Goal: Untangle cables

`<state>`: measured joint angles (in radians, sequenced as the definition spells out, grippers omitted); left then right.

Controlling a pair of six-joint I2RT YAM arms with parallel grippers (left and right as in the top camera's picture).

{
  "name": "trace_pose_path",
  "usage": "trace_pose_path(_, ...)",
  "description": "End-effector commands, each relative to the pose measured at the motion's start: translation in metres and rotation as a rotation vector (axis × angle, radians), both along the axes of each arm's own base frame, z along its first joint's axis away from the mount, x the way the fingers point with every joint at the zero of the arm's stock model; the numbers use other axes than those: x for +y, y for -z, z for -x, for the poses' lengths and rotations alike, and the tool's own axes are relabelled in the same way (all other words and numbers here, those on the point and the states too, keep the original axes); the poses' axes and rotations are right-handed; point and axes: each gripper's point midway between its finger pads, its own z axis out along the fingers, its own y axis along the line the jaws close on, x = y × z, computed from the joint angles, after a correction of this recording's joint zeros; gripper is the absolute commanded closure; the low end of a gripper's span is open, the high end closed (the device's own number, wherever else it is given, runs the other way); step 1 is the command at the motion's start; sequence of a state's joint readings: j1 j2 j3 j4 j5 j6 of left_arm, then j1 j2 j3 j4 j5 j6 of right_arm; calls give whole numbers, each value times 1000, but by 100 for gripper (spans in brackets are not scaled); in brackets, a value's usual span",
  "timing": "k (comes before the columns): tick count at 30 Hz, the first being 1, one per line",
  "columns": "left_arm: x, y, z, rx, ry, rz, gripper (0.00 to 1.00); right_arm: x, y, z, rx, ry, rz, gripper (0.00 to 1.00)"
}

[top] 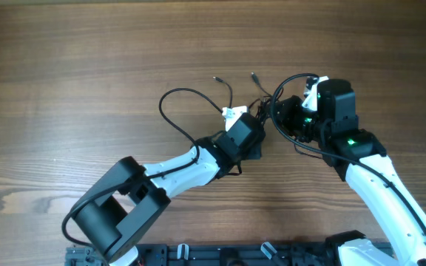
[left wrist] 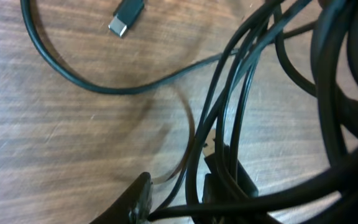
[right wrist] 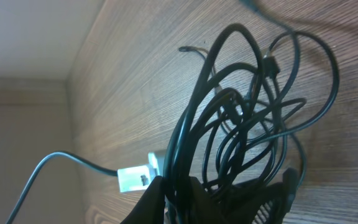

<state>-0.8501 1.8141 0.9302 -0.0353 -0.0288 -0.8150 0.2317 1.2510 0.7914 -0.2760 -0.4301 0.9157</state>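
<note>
- The right gripper [right wrist: 225, 194] is clenched on the cables [right wrist: 241, 112]. A whole sheaf of black loops fans out from between its jaws.
- The left gripper [top: 257, 118] sits just beside it, nose in the same knot. Cords run past one finger [left wrist: 138, 200], but I cannot tell from the wrist view whether it has pinched one or is merely among them.
- To do this well, I'd say the right gripper should anchor the bunch. The left should take a single cord, close to where it leaves the knot, and draw it slowly toward the left edge of the worktop [top: 87, 74]. Catching two strands would likely tighten things.
- The free end with the plug [left wrist: 128, 15] looks the easiest one to follow out.
- The cables are thin, glossy, black and limp, crossing each other many times.
- The tangle lies about mid-worktop, slightly toward the right edge. One slack loop [top: 172, 103] trails leftward, lying flat.
</note>
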Motion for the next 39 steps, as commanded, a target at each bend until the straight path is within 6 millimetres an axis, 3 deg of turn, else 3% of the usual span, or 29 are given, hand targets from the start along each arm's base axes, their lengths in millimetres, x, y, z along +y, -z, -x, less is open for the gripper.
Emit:
trace_pose_path(1, -1, 8, -6, -21, -24, -12, 82, 5, -6, 1, -4, -26, -34, 87)
trace_pose_path(4, -2, 14, -7, -18, -25, -14, 96, 5, -7, 0, -4, -26, -33, 88)
trace_pose_path(8, -3, 11, -9, -26, -27, -5, 96, 4, -5, 1, 1, -25, -29, 91)
trace_pose_path(11, 14, 1, -13, -21, -51, -32, 96, -6, -3, -1, -25, -34, 13, 91)
trace_pose_path(13, 49, -14, -19, -23, -108, -105, 96, -26, 5, -5, -46, -20, 99, 95)
trace_pose_path(15, 89, -35, -25, -30, -198, -168, 96, -60, 22, -5, 15, 86, 212, 96)
trace_pose_path(19, 166, -88, -33, -77, -385, -208, 96, -126, 50, 11, 150, 297, 449, 96)
trace_pose_path(21, 199, -119, -37, -119, -478, -166, 96, -147, 54, 18, 187, 357, 529, 96)
trace_pose_path(25, 258, -178, -41, -263, -618, -99, 96, -153, 55, 19, 192, 375, 552, 96)
trace_pose_path(28, 288, -202, -37, -334, -675, -97, 96, -146, 52, 15, 165, 335, 535, 96)
trace_pose_path(32, 318, -213, -30, -361, -741, -121, 96, -156, 52, 15, 159, 341, 598, 89)
trace_pose_path(38, 365, -207, -21, -321, -907, -144, 96, -172, 54, 22, 185, 394, 676, 85)
trace_pose_path(39, 375, -205, -19, -305, -962, -125, 96, -171, 53, 21, 183, 393, 671, 79)
